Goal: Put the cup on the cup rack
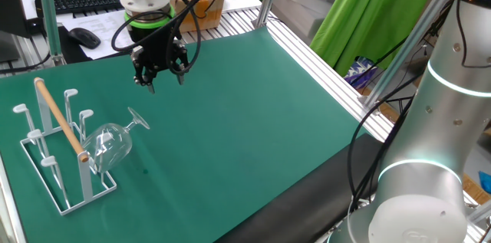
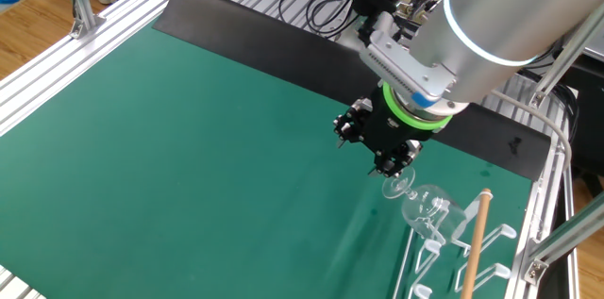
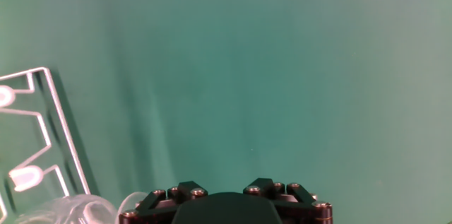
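The cup (image 1: pixel 112 142), a clear glass goblet, hangs tilted with its bowl over a peg at the near right corner of the cup rack (image 1: pixel 47 155), and its foot (image 1: pixel 138 119) points up and out. The white wire rack has a slanted wooden rod (image 1: pixel 60 118). My gripper (image 1: pixel 163 82) hovers above the green mat, up and to the right of the cup, apart from it, open and empty. The other fixed view shows the gripper (image 2: pixel 377 153) just above the cup (image 2: pixel 427 205). In the hand view the rack (image 3: pixel 65 143) and a bit of glass (image 3: pixel 67 211) show at the lower left; my fingertips are hidden.
The green mat (image 1: pixel 245 120) covers the table. Aluminium frame rails (image 1: pixel 322 67) run along the far edge. A keyboard (image 1: pixel 88 1) and mouse (image 1: pixel 83 37) lie beyond the mat. My own arm's lower part stands at the right.
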`<state>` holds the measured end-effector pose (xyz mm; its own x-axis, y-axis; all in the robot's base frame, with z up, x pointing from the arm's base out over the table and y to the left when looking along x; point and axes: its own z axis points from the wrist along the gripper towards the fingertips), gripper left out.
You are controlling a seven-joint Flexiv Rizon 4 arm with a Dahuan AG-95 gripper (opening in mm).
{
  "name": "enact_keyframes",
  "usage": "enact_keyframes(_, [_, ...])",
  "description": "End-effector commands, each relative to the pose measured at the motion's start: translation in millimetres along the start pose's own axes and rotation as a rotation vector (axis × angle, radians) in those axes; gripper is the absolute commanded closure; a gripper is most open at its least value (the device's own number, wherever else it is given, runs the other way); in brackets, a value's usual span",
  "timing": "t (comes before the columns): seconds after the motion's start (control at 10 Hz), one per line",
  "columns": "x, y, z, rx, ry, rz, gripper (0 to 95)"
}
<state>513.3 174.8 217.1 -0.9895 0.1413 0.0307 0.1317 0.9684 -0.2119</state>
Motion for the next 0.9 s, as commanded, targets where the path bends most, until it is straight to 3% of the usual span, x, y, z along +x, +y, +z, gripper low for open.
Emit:
enact_keyframes(0.1, [-0.1, 0.0, 0.1, -0.006, 0.007, 0.001, 38.0])
enact_keyframes(0.9, [-0.1, 0.0, 0.1, -0.02, 0.017, -0.004, 38.0])
